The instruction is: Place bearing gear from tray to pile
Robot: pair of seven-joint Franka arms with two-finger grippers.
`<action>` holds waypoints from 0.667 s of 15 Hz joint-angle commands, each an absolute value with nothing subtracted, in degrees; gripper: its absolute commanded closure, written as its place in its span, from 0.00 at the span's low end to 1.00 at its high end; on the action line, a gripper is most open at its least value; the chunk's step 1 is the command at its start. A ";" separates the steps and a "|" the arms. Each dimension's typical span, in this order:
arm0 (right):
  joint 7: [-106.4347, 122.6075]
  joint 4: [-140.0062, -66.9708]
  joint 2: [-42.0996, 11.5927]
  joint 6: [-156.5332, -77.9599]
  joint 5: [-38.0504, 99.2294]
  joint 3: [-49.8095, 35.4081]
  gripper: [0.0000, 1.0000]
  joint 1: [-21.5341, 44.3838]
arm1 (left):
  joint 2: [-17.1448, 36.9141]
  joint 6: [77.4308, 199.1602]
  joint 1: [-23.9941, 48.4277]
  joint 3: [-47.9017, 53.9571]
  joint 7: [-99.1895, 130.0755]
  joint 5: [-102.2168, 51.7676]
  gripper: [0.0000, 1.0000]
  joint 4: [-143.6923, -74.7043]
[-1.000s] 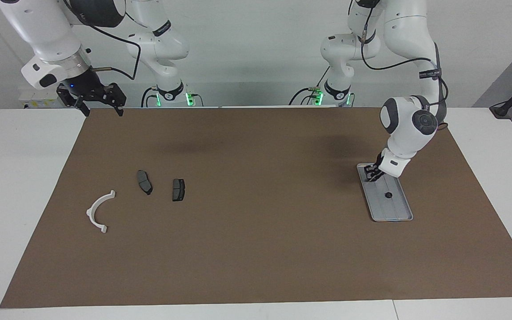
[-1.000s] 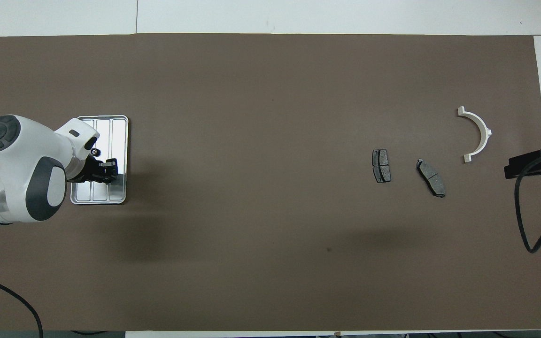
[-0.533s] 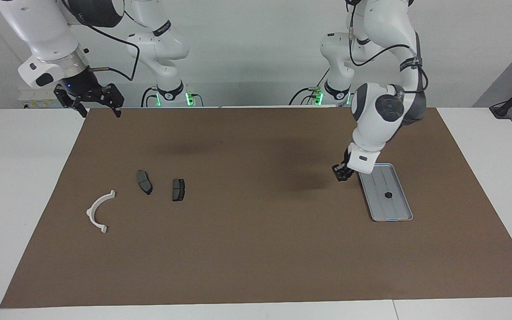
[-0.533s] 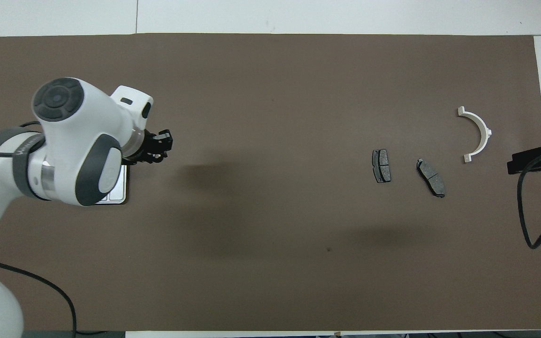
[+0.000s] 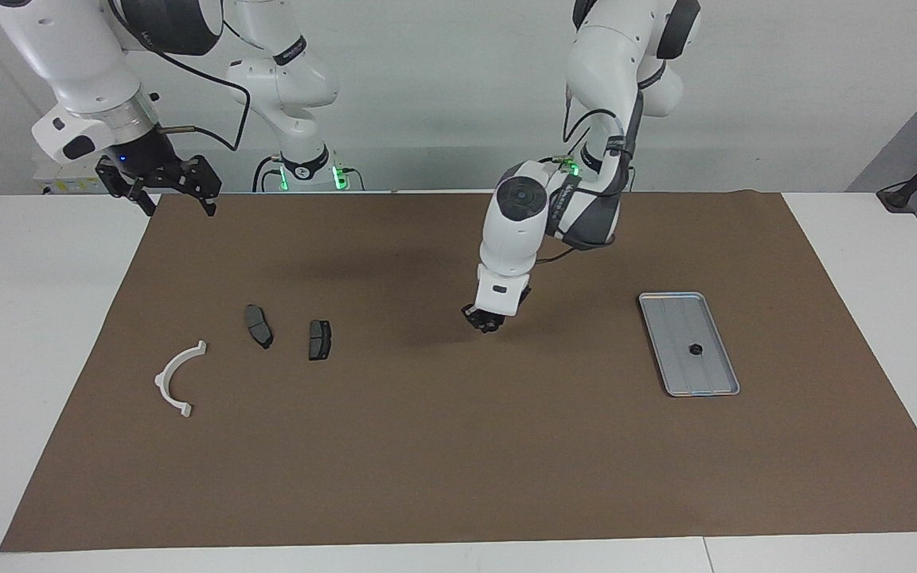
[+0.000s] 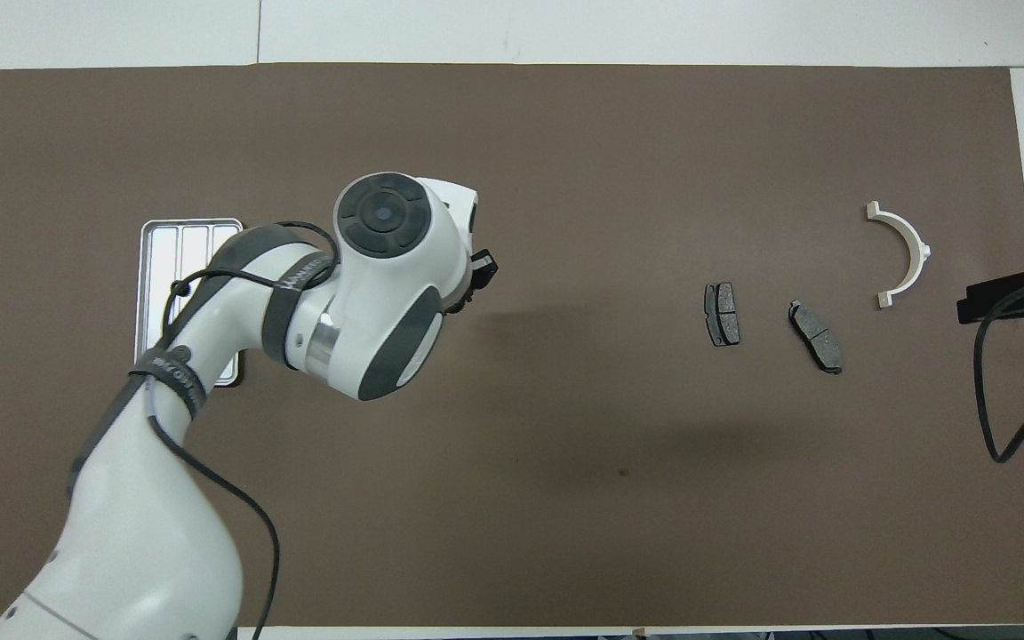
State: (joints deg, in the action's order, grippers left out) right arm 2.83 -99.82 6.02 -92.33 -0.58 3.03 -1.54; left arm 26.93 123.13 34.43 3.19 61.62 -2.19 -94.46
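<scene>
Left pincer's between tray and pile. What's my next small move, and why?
Probably carry the left pincer toward the closest brake pad: it hangs over bare mat, short of the pile. Its load is unclear; one dark part lies on the tray. Right pincer waits over the mat's edge.

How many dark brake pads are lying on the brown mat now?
2. One brake pad lies beside the other brake pad, which is closer to the white bracket. None appears hidden.

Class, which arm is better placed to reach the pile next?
Probably left: the left gripper hangs over the mat between the tray and the pile; the right gripper waits over the mat's edge.
</scene>
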 commanded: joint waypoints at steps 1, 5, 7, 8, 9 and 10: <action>5.27 -100.90 4.67 -95.45 -0.70 2.81 0.00 -1.76 | 29.69 123.41 36.72 1.94 62.40 -2.81 1.00 -92.91; 5.01 -102.21 4.31 -98.08 -0.70 2.73 0.00 -1.76 | 31.90 123.83 38.58 1.49 64.34 -2.64 1.00 -92.55; 5.01 -103.18 4.39 -99.75 -0.62 2.72 0.00 -1.76 | 31.90 124.97 38.50 1.49 64.42 -2.20 0.99 -93.16; 4.92 -103.18 4.31 -99.76 -0.53 2.72 0.00 -1.76 | 31.90 125.24 38.50 1.49 64.42 -2.20 0.96 -93.51; 4.92 -103.01 4.31 -99.76 -0.44 2.72 0.00 -1.76 | 31.90 124.98 38.50 1.49 64.42 -2.20 0.84 -93.52; 4.83 -102.83 4.22 -99.76 -0.44 2.72 0.00 -1.76 | 31.82 124.37 38.50 1.49 64.42 -2.20 0.47 -93.34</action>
